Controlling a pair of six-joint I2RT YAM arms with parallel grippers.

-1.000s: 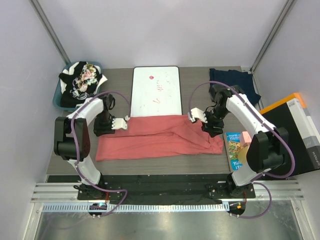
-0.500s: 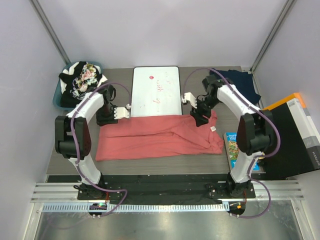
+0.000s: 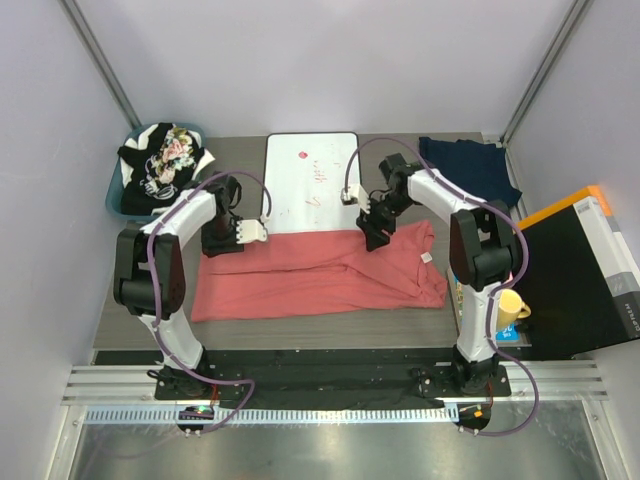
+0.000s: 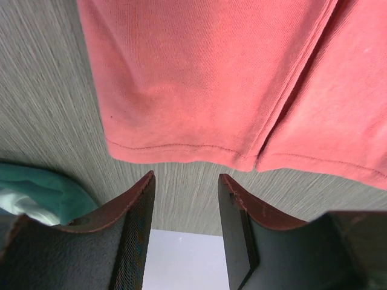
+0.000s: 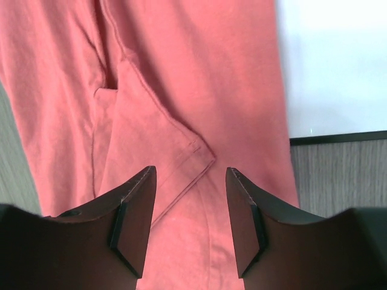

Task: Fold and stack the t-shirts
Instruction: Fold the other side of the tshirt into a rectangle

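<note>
Pale walls [image 3: 320,60] enclose a grey wood-grain table [image 3: 320,334].

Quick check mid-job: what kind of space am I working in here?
Probably a lab test cell, not a home: bare white panel walls, an aluminium mounting rail along the near edge, and a wood-grain table with a salmon t-shirt laid out on it.

Both wrist views cut off the red shirt [image 4: 211,78] at their edges. The right arm [image 3: 478,262] partly hides the mug [image 3: 510,303]. Red marks [image 3: 318,172] on the board [image 3: 290,205] are too small to read.
</note>
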